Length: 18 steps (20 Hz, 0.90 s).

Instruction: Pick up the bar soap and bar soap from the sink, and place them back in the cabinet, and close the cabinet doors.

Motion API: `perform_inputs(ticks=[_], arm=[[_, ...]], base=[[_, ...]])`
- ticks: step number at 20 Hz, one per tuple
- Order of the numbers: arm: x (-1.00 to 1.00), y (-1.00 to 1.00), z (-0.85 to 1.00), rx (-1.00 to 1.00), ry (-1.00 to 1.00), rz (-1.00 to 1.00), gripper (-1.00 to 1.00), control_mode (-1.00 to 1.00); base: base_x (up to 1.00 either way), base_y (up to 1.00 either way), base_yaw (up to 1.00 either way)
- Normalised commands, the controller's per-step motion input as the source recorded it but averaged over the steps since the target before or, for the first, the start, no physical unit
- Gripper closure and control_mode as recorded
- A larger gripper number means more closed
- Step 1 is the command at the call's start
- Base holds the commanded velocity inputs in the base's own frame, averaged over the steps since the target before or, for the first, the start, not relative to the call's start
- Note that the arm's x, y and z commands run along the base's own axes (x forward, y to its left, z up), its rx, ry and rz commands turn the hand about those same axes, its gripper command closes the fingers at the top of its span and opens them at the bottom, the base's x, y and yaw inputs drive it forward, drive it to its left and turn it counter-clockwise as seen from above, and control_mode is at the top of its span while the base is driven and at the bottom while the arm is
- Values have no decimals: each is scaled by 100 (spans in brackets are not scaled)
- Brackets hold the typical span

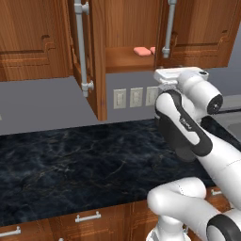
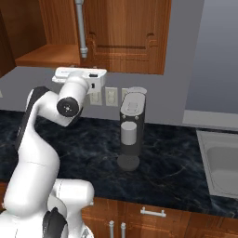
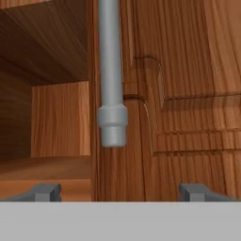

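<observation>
Two salmon-pink bar soaps [image 1: 141, 51] [image 1: 153, 50] lie side by side on the shelf [image 1: 122, 60] of the open wall cabinet. Its left door [image 1: 96, 61] stands swung wide open, the long silver handle [image 1: 81, 47] facing out. The right door [image 3: 188, 94] covers its half of the opening. My gripper [image 3: 120, 193] is open and empty just below the lower end of that door's handle [image 3: 112, 70], fingertips [image 3: 44, 192] spread to either side of it without touching. The grey sink [image 2: 204, 153] lies far right, and what shows of its basin holds nothing.
A dark marble counter [image 1: 70, 160] runs below the cabinet. A grey coffee machine [image 2: 131, 130] stands on it under the right door, to the right of my hand. Wall outlets [image 1: 127, 98] sit on the grey backsplash. Low cabinets with short handles [image 2: 153, 212] line the front.
</observation>
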Motion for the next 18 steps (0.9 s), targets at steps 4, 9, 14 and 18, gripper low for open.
perform_inputs(ticks=[4, 9, 14, 18], arm=[[-41, 0, 37, 0, 11, -7, -100, -100], [-41, 0, 29, 0, 11, -6, -100, -100], [-46, 0, 17, 0, 9, -5, -100, -100], [-41, 0, 2, 0, 4, -1, -100, -100]], base=[[0, 0, 0], [0, 0, 0], [0, 0, 0], [0, 0, 0]])
